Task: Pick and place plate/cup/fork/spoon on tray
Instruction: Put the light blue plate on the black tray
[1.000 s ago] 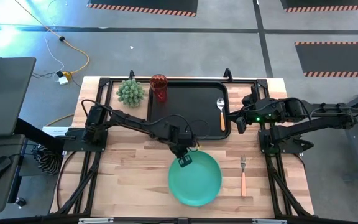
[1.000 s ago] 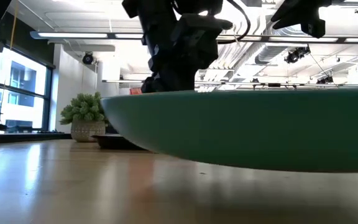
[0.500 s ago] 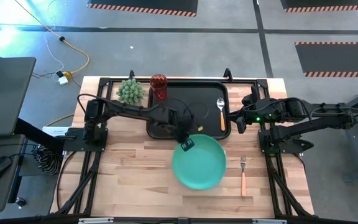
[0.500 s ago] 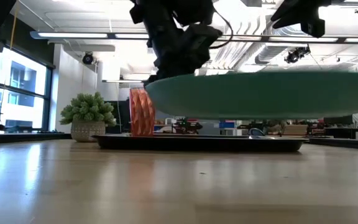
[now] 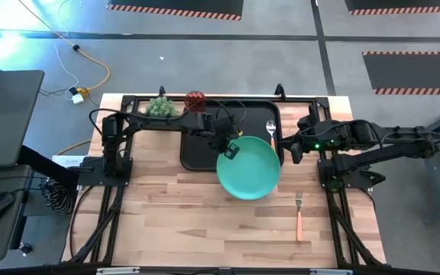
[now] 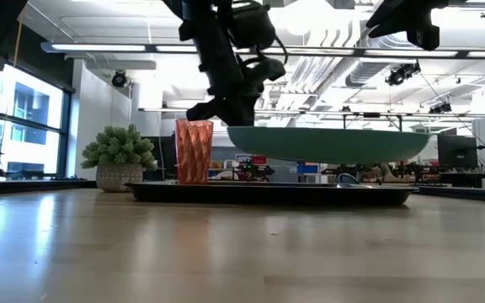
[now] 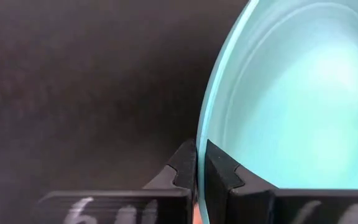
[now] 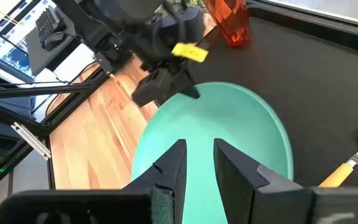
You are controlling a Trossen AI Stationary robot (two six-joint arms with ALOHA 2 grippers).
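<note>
The teal plate (image 5: pixel 249 168) hangs above the near right part of the black tray (image 5: pixel 201 145), held by my left gripper (image 5: pixel 230 148), which is shut on its rim. In the low view the plate (image 6: pixel 327 143) is level and clear of the tray (image 6: pixel 268 193). The red cup (image 5: pixel 195 101) stands upright in the tray's far left corner. The spoon (image 5: pixel 271 128) lies in the tray at its right, its handle partly under the plate. The fork (image 5: pixel 299 214) lies on the table at the near right. My right gripper (image 8: pixel 197 163) is open and empty at the tray's right side. My left gripper pinches the plate's rim (image 7: pixel 201 124) on its far left side, one finger on the upper face and one on the underside. The fingers come from the far left, slanting down. The plate is level, lifted clear of tray and table.
A green spiky plant (image 5: pixel 159 108) in a pot stands on the table left of the cup. Bare wood lies near and left of the tray. The right arm (image 5: pixel 357 137) reaches in from the right edge.
My left gripper has carried the plate up off the table and toward the far edge, slightly right. The plate, low over the near table a second ago, now hangs level over the tray's near right part. The gripper has stayed shut on the rim.
</note>
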